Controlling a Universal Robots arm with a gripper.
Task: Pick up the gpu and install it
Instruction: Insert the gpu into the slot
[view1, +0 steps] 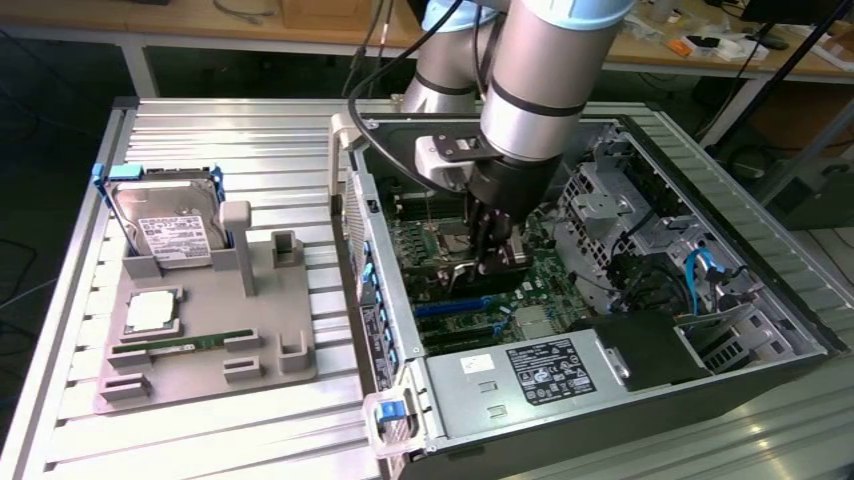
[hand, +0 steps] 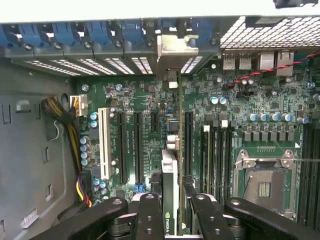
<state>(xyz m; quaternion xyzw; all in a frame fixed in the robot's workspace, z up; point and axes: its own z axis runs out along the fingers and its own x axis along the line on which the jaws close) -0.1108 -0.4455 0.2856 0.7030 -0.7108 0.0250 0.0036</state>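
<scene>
A ribbed metal worktop (view1: 240, 130) carries an open computer case (view1: 781, 300) lying on its side. Towards the exterior view's left sits a grey tray (view1: 200, 372) with a hard drive (view1: 167, 225) propped upright. The arm (view1: 547, 80) reaches down into the case. Its end effector (hand: 172, 216) is clenched on the gpu (hand: 170, 170), which is held edge-on over the green board (hand: 145, 95), in line with the long slots (hand: 137, 145). The gpu's bracket (hand: 175, 50) is at the case's rear wall. Whether the gpu is seated, I cannot tell.
</scene>
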